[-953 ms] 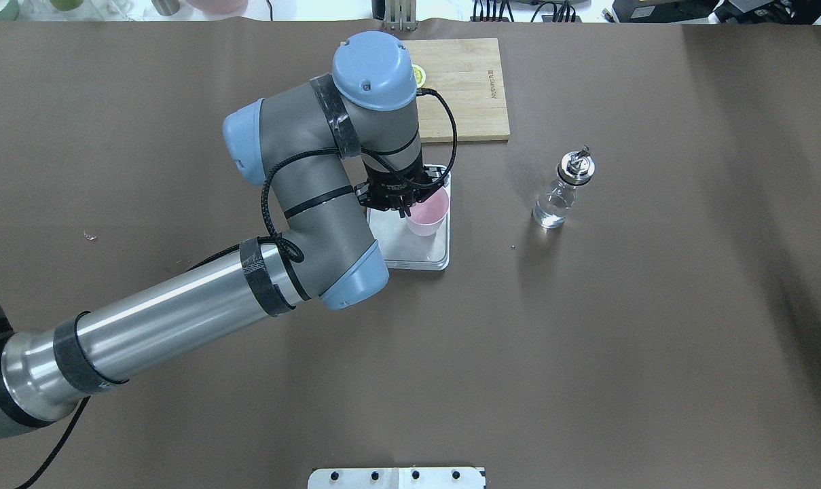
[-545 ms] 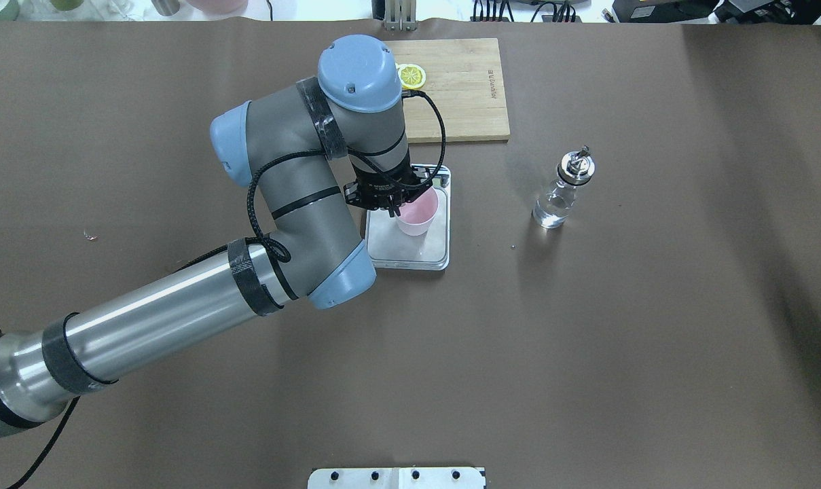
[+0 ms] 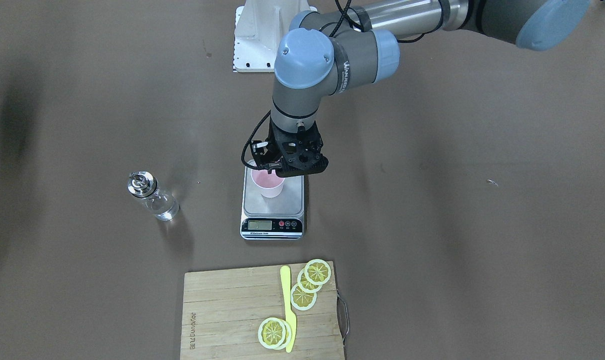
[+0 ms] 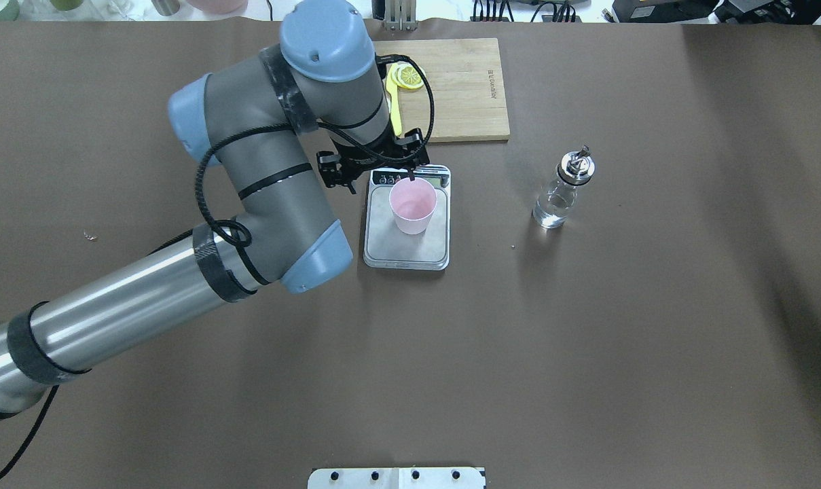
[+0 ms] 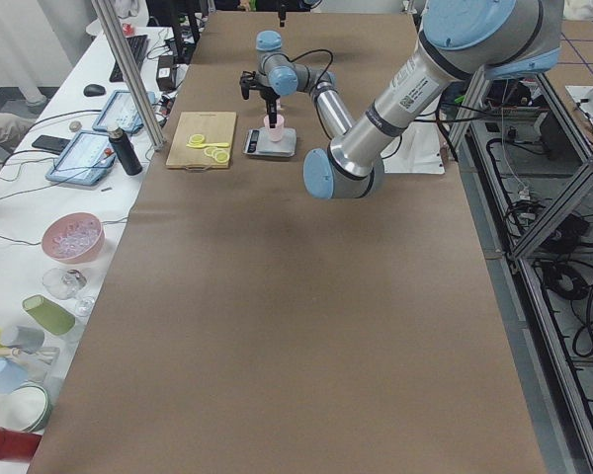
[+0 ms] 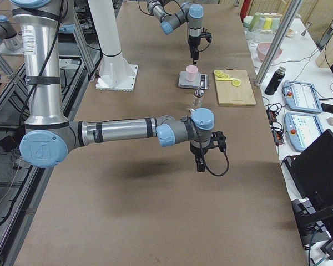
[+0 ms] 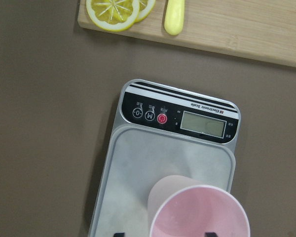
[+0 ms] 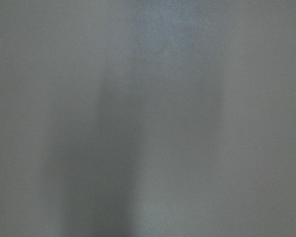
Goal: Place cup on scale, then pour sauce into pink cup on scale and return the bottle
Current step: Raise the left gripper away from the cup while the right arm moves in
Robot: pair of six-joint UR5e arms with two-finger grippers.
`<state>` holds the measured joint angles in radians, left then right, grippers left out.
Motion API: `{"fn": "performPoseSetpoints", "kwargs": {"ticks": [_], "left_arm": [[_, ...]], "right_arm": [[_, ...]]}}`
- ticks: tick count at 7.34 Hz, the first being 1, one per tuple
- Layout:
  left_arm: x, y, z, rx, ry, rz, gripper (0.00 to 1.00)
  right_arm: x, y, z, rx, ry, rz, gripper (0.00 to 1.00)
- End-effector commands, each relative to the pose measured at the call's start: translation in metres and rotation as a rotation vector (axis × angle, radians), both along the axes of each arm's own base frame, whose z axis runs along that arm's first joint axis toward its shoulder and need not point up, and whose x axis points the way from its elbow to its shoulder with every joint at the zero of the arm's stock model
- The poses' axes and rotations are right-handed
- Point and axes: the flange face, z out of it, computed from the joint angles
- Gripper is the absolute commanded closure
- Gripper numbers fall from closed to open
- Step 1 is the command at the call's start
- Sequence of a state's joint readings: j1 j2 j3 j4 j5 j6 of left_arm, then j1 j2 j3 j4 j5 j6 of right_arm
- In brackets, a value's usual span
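The pale-pink cup point(image 4: 413, 205) stands upright on the grey platform of the scale point(image 4: 390, 246), and nothing touches it. My left gripper point(image 4: 379, 182) hovers open above the scale's display side; in the left wrist view its two dark fingertips point(image 7: 118, 233) show wide apart at the bottom edge, over the cup point(image 7: 200, 215) and scale point(image 7: 138, 168). The clear bottle point(image 4: 556, 200) with its silver pourer cap stands alone on the table, right of the scale. My right gripper point(image 6: 200, 163) hangs low over bare table; I cannot tell whether it is open or closed.
A wooden cutting board point(image 4: 464, 88) with lemon slices point(image 4: 410, 76) and a yellow knife point(image 4: 393, 109) lies just beyond the scale. A white mounting plate point(image 4: 396, 477) sits at the table's near edge. The right wrist view is a blank grey blur.
My left gripper has let go of the cup's rim, opened and drawn back up toward the cutting board side. The cup now stands free on the scale. The bottle has not moved.
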<state>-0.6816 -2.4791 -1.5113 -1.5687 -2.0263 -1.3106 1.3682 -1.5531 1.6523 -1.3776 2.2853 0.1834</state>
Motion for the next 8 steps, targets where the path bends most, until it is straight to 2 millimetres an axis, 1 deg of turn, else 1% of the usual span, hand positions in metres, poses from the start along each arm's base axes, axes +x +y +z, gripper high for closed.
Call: {"fn": "performPoseSetpoints", "kwargs": {"ticks": [1,2,3,4,5,6,7,8], "left_arm": [[-0.091,-0.008,0.038,0.062,-0.019,0.055,0.00],[-0.131,-0.011,0.062,0.122,-0.060,0.083,0.00],[-0.167,-0.016,0.089,0.180,-0.093,0.109,0.00],[-0.198,-0.026,0.109,0.214,-0.118,0.113,0.00],[-0.215,-0.033,0.126,0.220,-0.109,0.156,0.00],[-0.235,-0.042,0.132,0.226,-0.093,0.168,0.01],[-0.242,-0.043,0.145,0.223,-0.104,0.174,0.01],[-0.243,-0.044,0.149,0.235,-0.110,0.188,0.01]], "right_arm": [[-0.014,0.004,-0.012,0.071,-0.025,-0.024,0.00],[-0.044,0.005,-0.028,0.098,-0.034,-0.078,0.00],[-0.054,0.008,-0.039,0.104,-0.043,-0.080,0.00],[-0.060,0.020,-0.063,0.144,-0.066,-0.092,0.00],[-0.066,0.031,-0.080,0.203,-0.086,-0.104,0.01],[-0.084,0.036,-0.103,0.222,-0.138,-0.061,0.01],[-0.109,0.044,-0.122,0.250,-0.203,-0.010,0.01],[-0.134,0.051,-0.133,0.310,-0.229,0.011,0.01]]}}
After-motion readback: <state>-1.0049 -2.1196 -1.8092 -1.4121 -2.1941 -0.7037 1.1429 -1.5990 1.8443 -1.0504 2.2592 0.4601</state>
